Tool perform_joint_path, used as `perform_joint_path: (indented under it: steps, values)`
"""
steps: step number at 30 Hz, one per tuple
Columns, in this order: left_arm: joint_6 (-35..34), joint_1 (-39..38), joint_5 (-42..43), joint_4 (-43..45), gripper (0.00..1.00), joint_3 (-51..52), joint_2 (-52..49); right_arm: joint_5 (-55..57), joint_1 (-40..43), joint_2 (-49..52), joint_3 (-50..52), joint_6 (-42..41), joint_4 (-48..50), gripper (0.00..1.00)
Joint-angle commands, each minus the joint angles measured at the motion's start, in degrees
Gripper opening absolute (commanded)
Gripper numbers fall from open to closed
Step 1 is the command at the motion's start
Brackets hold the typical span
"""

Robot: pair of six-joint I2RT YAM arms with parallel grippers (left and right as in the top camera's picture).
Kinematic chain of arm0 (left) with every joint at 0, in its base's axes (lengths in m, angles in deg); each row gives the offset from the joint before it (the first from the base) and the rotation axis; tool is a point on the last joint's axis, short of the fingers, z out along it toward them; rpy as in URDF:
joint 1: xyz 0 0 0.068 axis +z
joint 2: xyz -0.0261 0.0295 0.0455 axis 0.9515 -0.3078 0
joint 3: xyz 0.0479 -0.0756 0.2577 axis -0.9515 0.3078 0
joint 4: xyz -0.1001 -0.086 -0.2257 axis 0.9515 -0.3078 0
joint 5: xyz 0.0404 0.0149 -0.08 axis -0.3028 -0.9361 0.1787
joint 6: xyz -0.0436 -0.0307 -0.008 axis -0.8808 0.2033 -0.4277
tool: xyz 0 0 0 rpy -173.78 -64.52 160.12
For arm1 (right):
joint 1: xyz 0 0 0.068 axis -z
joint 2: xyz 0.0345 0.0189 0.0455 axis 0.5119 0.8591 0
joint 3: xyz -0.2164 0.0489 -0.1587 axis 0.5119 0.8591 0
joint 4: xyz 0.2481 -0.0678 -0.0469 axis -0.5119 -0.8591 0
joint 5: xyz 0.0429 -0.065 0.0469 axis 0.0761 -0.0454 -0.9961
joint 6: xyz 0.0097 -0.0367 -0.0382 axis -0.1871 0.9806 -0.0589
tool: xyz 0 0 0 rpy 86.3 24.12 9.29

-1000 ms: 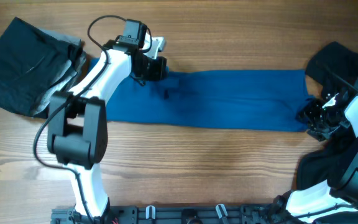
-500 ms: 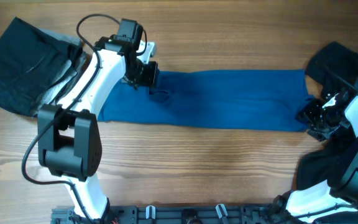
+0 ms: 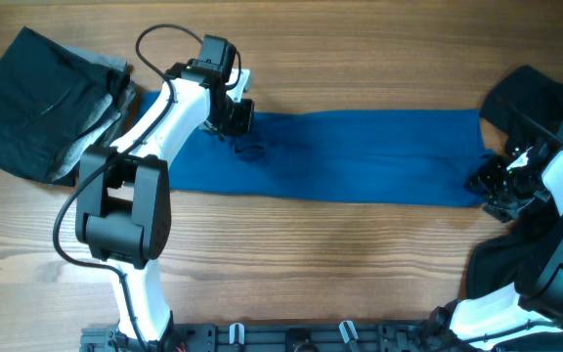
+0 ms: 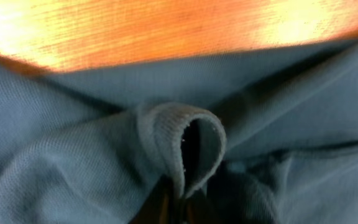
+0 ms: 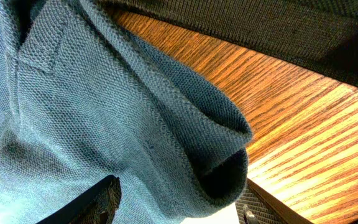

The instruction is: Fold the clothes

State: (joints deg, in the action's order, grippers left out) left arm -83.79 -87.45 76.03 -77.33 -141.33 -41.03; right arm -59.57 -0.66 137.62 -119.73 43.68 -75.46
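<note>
One blue shirt [image 3: 360, 156] lies folded into a long narrow band across the middle of the wooden surface [image 3: 311, 264], running from the left arm to the right arm. The left tool [image 3: 235, 117] sits on the band's far edge near its left end, and a small pucker of cloth shows just beside it. In the left wrist view its two dark fingertips [image 4: 161, 208] stand close together at the bottom of the picture with a rolled loop of blue hem rising from between them, so this tool is pinched closed on the shirt. The right tool [image 3: 487, 186] is at the band's right end, touching the cloth. In the right wrist view the blue knit hangs in a thick fold close to the lens and two dark fingers show, one on each side of it, so that tool is not closed on the fabric. Four other garments are in view: one black garment [image 3: 32, 98] spread flat at the far left corner, one grey garment [image 3: 101, 127] peeking out from under its right edge, one black heap [image 3: 521, 98] at the far right just beyond the shirt's end, and one more black piece [image 3: 497, 259] lower on the right beside the right arm
</note>
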Motion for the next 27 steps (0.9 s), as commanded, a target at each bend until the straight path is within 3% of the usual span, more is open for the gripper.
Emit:
perform_joint_path:
  steps: [1,12,13,14,15,21,22,23,24,27]
  values:
    - [-3.8,1.7,-4.6,-4.7,0.04,-0.2,2.9,1.0,-0.1,1.0,-1.0,0.2,-0.2,0.63]
    - [-9.4,4.4,-10.3,-8.7,0.04,-0.2,5.1,1.0,-0.1,1.0,-1.0,0.3,-0.1,0.63]
    - [-9.4,4.6,-10.2,-9.0,0.31,-0.2,5.6,1.0,-0.1,1.0,-1.0,0.3,-0.1,0.63]
    - [-9.4,4.7,-10.2,-9.4,0.87,-0.2,5.7,1.0,-0.1,1.0,-1.0,0.3,-0.1,0.63]
    - [-9.4,4.7,-9.9,-10.3,1.0,-0.2,5.7,1.0,-0.1,1.0,-1.0,0.3,0.0,0.63]
    - [-8.5,4.7,-8.8,-10.5,0.99,-0.3,9.4,1.0,-0.1,1.0,-1.0,0.3,-0.1,0.63]
    - [-8.5,4.7,-7.4,-10.3,0.82,-0.3,10.4,1.0,-0.1,1.0,-1.0,0.3,-0.1,0.63]
    - [-8.5,4.6,-4.0,-9.6,0.31,-0.3,10.9,1.0,-0.1,1.0,-1.0,0.3,-0.1,0.63]
    - [-8.5,4.6,-1.7,-9.2,0.04,-0.3,10.8,1.0,-0.1,1.0,-1.0,0.3,-0.1,0.63]
    - [-6.5,3.6,-0.5,-7.1,0.04,2.2,9.0,1.0,-0.1,1.0,-1.0,0.4,-0.2,0.63]
